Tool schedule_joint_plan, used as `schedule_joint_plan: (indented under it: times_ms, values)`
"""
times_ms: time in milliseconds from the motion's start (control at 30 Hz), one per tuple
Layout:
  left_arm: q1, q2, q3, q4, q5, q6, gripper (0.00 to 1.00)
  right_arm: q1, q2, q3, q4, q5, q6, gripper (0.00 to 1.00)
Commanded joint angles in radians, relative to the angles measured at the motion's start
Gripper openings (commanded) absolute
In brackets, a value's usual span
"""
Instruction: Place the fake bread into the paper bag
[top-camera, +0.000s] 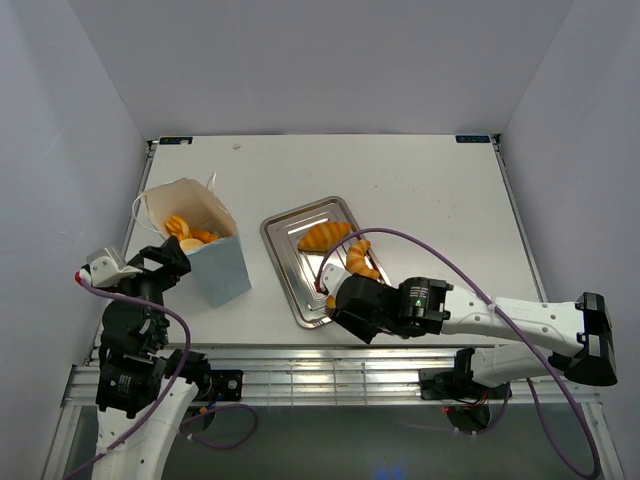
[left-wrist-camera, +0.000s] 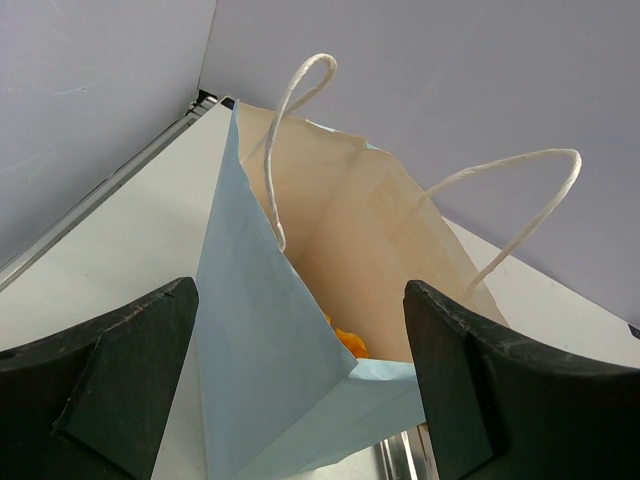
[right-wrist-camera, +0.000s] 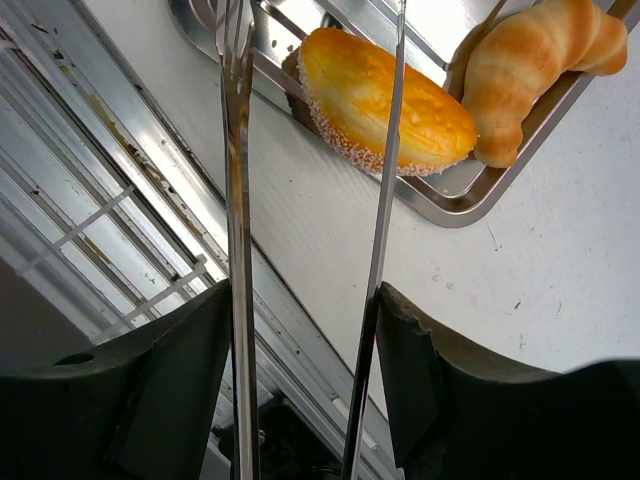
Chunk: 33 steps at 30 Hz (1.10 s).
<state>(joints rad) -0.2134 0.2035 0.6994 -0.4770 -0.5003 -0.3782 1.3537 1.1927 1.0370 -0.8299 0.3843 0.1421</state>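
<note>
From above, on the surface (top-camera: 420, 190), left: bag (top-camera: 215, 265) upright and open, some bread (top-camera: 190, 232) already inside. Left gripper (top-camera: 165, 262) just beside its near side. Centre: tray (top-camera: 285, 290) with a loaf (top-camera: 324, 235) and a croissant (top-camera: 358, 258); right gripper (top-camera: 345, 300) at the tray's near end.

At the left wrist: left gripper (left-wrist-camera: 300, 292) open wide, a bag (left-wrist-camera: 260, 330) corner between the jaws, apart from both. Thin paper, probably easy to tip or crush; string handles (left-wrist-camera: 520, 200) standing up in loops.

At the right wrist: right gripper (right-wrist-camera: 305, 310) part open around metal tongs (right-wrist-camera: 237, 200), arms spread over a bun (right-wrist-camera: 385, 100) with a seeded rim, croissant (right-wrist-camera: 530, 60) right against it. Probably light, stiff, and glossy, so slippery against steel; best taken gently across the bun's widest part. Contact with the bun impossible to tell.

No brand, label or writing readable anywhere.
</note>
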Motion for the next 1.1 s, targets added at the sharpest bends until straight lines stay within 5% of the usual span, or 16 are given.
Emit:
schedule_joint_plan:
  times_ms: [0,733,1067]
  values:
    - [-0.004,-0.009,-0.005,0.008,0.017,0.004,0.94,0.009,0.018,0.047,-0.012,0.034,-0.029,0.63]
    - [-0.004,-0.015,-0.006,0.008,0.02,0.004,0.94,0.007,0.077,0.003,-0.031,0.114,-0.021,0.6]
    - [-0.004,-0.013,-0.005,0.008,0.02,0.004,0.94,0.007,0.028,0.055,-0.011,0.103,-0.035,0.23]
